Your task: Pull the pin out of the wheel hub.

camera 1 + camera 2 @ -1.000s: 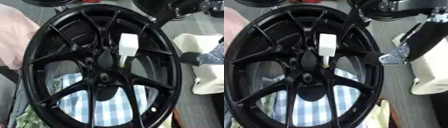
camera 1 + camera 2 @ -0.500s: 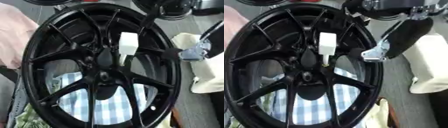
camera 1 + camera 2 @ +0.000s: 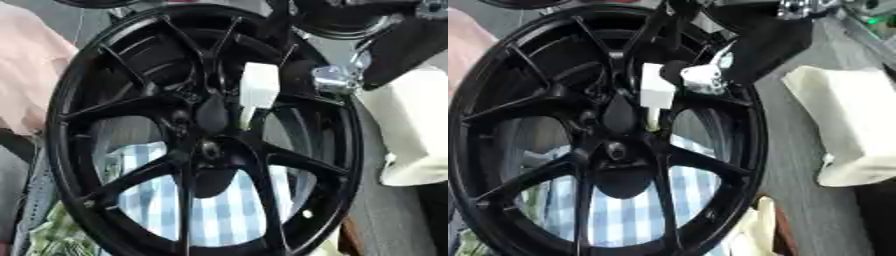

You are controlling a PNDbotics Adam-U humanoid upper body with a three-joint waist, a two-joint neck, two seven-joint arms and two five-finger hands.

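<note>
Black wheel (image 3: 201, 135) lying flat, filling both views. White pin (image 3: 259, 92) seated just beside the hub centre, its thin stem pointing down. Right hand (image 3: 710, 70) at the rim's upper right, silver joint close to the pin in the right eye view, farther off in the left; fingers unclear. Checked cloth (image 3: 219, 210) behind the spokes. Cream bag (image 3: 846, 125) at the right.
</note>
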